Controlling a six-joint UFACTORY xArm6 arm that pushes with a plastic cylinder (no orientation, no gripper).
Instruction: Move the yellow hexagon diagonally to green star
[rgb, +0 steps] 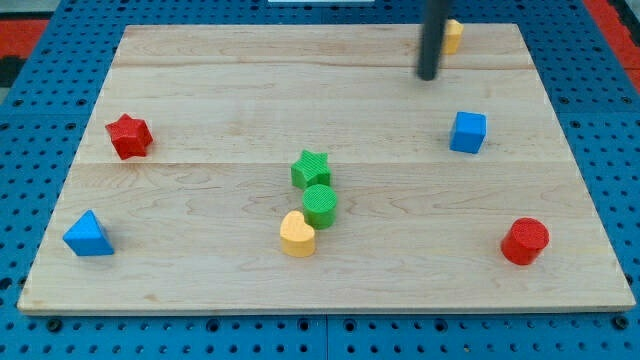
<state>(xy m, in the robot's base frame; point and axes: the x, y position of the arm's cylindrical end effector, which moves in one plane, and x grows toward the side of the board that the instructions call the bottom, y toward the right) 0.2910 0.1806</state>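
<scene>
The yellow hexagon (453, 35) sits near the board's top edge, right of centre, partly hidden behind my dark rod. My tip (428, 76) rests on the board just below and left of the hexagon, very close to it. The green star (311, 168) lies near the board's middle, far below and left of the tip. A green cylinder (320, 205) touches the star's lower side.
A yellow heart (297, 234) sits against the green cylinder's lower left. A blue cube (468, 132) is below the tip to the right. A red cylinder (524, 241) is at lower right, a red star (129, 136) at left, a blue triangle (88, 235) at lower left.
</scene>
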